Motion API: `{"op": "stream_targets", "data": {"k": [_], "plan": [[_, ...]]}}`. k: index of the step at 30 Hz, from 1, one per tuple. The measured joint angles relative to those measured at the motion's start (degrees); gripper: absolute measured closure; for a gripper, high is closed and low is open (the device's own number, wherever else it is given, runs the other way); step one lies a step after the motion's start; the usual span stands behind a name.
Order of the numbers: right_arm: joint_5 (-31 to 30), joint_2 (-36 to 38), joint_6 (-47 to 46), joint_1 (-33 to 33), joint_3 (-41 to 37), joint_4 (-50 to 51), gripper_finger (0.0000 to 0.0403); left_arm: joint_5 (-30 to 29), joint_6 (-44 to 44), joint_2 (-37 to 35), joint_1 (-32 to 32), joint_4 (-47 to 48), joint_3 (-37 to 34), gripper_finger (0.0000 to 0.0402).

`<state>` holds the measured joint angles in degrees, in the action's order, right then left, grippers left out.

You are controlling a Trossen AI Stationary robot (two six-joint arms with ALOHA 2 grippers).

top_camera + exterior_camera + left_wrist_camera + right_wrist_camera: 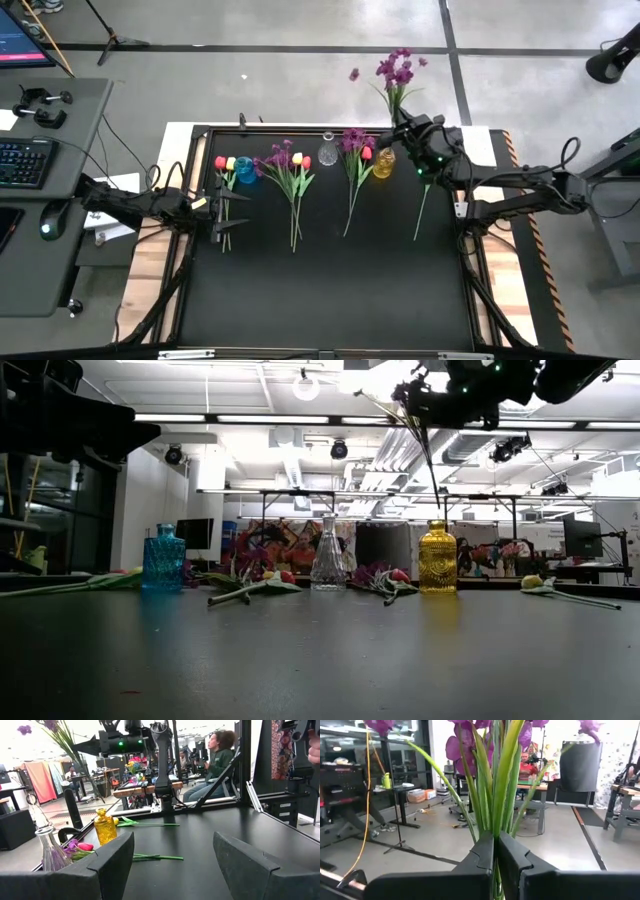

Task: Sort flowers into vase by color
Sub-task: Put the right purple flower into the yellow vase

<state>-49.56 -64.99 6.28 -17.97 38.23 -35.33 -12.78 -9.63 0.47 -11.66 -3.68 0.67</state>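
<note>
My right gripper [405,127] is high above the far part of the table, over the yellow vase [383,162], shut on a purple blossom sprig [395,68]. In the low view the sprig's thin stem [434,470] runs down from the gripper [430,400] to the mouth of the yellow vase [437,560]. My left gripper [215,205] is open, well above the table's left side, beside the stems of red and yellow tulips [225,163]. A blue vase [245,168] and a clear vase [328,152] stand upright in the same far row. My right gripper [496,851] pinches the purple sprig's bundle of green stems and leaves [496,827] between its two fingers, which lie across the stems. The sprig stands upright and is lifted, with blossoms above the fingers and the stem hanging below. Whether its lower end is inside the vase cannot be told.
Flowers lie flat on the black table: a mixed purple, yellow and red bunch [290,160], a purple and red pair [355,145], and one stem [421,210] under the right arm. The near half of the table [330,290] holds nothing. People sit beyond the table [220,750].
</note>
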Motion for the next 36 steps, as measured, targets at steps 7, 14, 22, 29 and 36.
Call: {"op": "stream_targets", "data": {"k": [7, 14, 22, 29, 36], "plan": [[-0.08, -0.39, 1.73, -2.02, -8.69, -17.74, 0.0403, -0.02, 0.0, 0.0, 0.0, 0.0, 0.02, 0.014], [0.15, -0.42, 1.49, -3.16, -13.92, -25.27, 0.0403, -0.02, 0.0, -0.01, -0.01, 0.01, 0.0, 0.014], [2.24, -0.42, 0.83, -2.81, -14.42, -23.57, 0.0403, 0.0, 0.0, 0.0, -0.02, 0.0, 0.0, 0.014], [4.09, -0.42, -1.82, -1.18, -14.42, -14.28, 0.0403, 0.0, 0.0, -0.01, 0.0, 0.0, 0.0, 0.014], [4.11, -0.42, -1.79, 0.45, -14.42, -11.94, 0.0402, -0.02, 0.0, -0.01, -0.02, 0.02, 0.0, 0.014]]}}
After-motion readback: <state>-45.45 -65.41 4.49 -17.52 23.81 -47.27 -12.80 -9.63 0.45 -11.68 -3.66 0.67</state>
